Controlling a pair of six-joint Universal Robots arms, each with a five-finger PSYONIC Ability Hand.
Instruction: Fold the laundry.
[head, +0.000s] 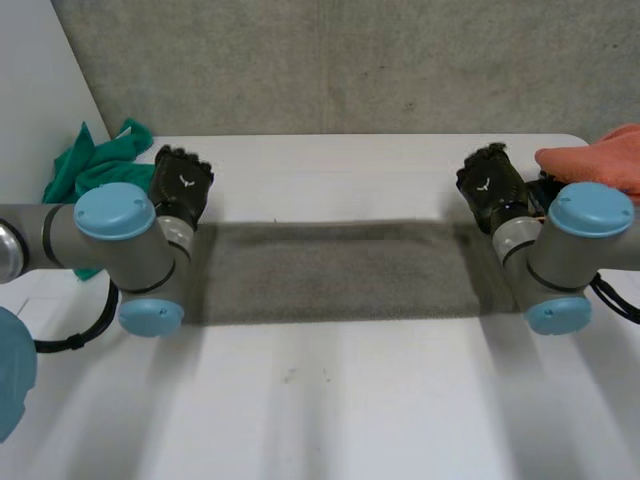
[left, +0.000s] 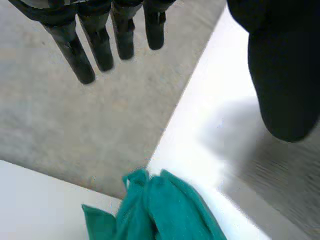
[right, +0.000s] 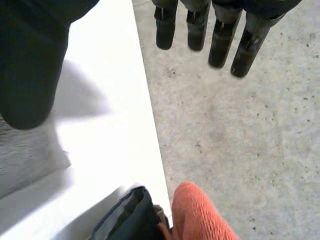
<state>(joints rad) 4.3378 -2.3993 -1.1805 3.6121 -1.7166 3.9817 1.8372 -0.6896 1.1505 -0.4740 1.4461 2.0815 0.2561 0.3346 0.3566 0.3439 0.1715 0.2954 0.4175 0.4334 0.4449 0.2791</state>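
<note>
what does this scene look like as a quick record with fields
towel: grey, flat on the white table, lying long between the hands
left hand: open, at towel's left end
right hand: open, at towel's right end
green cloth: bunched, far left corner
orange cloth: far right corner, beside a dark item

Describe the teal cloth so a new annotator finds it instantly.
On the white table, go to the far corner beside the left hand. The teal cloth lies bunched at the edge there: the only green piece, unlike the grey towel spread flat mid-table and the orange cloth at the opposite corner.
</note>
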